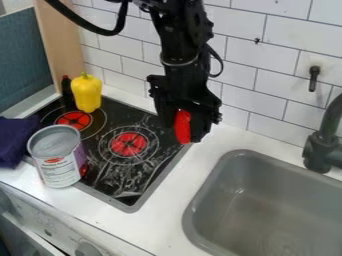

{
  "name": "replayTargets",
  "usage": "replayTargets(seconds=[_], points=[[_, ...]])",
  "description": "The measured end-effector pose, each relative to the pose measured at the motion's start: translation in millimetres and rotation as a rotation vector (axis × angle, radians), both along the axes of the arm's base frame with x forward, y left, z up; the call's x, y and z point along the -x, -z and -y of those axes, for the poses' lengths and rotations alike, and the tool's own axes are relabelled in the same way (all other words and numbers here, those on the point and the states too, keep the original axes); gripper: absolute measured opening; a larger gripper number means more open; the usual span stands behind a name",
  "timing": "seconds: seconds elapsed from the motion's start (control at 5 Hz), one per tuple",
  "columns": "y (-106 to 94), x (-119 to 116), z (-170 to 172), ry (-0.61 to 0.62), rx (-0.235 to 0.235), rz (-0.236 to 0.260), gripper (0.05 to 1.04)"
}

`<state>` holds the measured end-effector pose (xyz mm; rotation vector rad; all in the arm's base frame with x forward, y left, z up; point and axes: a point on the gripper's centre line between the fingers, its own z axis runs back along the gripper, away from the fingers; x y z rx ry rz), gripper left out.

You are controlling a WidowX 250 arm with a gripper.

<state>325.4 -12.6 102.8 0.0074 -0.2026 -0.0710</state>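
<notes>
Cloth (15, 141): dark blue, crumpled, left of the stove (137, 167). Can (56, 157): upright, at the stove's front-left edge. Dark bottle (67, 92): upright, at the stove's rear-left corner. Yellow pepper (87, 93): stem up, just right of the bottle, at the stove's rear. Gripper (183, 131): over the stove's rear-right edge, pointing down, closed around a red thing (182, 126). Sink (267, 212): grey, right of the stove. Faucet (322, 147): dark, farther right of the stove.
</notes>
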Motion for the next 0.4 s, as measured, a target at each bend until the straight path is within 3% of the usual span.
replayTargets(seconds=[0.2,0.4], points=[[8.4,-12,-24,-0.041,-0.059,-0.043,0.791],[5.8,-27,-74,-0.136,-0.08,-0.067,0.791]])
